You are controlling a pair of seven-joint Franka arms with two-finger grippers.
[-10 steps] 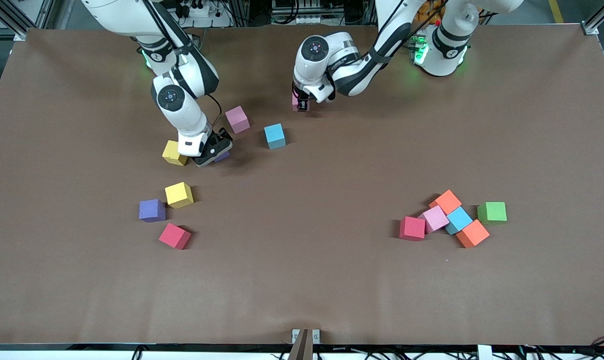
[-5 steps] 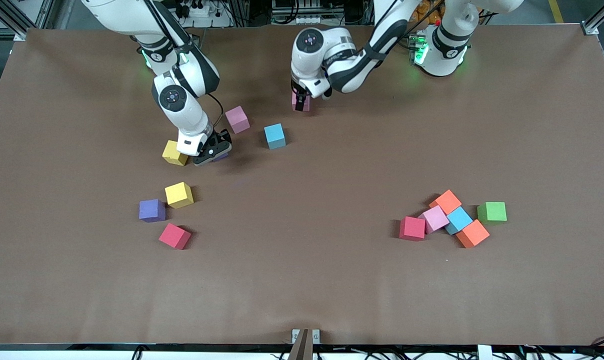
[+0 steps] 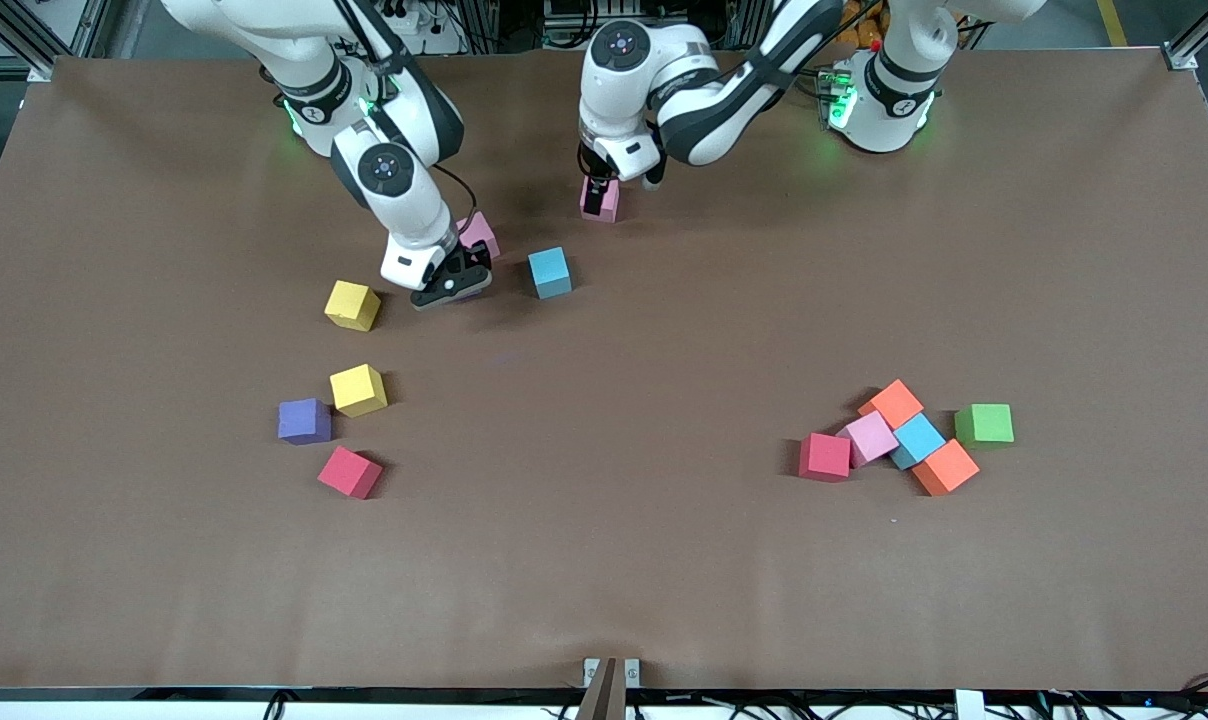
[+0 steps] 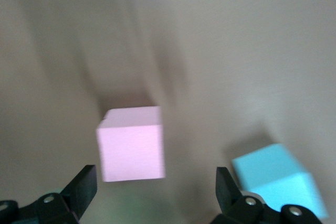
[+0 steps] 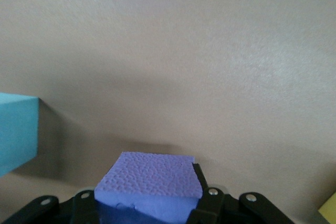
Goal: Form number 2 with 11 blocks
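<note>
Fingers of the right gripper (image 5: pixel 149 203) are clamped on a purple block (image 5: pixel 149 182), held just above the table (image 3: pixel 604 560) between a pink block (image 3: pixel 481 232) and a blue block (image 3: pixel 550 272). Fingers of the left gripper (image 4: pixel 155 192) stand apart above another pink block (image 4: pixel 131 142), which rests on the table near the robots' bases with nothing gripping it. No digit is formed yet: a yellow block (image 3: pixel 352 304) lies beside the right gripper, a second yellow block (image 3: pixel 358 389), a second purple block (image 3: pixel 304 421) and a red block (image 3: pixel 349 472) lie nearer the camera, and a cluster of five blocks (image 3: pixel 889 440) with a green cube (image 3: pixel 984 424) sits toward the left arm's end. Risk: the grip sits low on the carried block, so a fast swing could twist it loose; lowering it close to the blue block could knock that block askew. The right arm reaches down steeply with its wrist bent toward the camera; the left arm is folded, its wrist pointing straight down.
</note>
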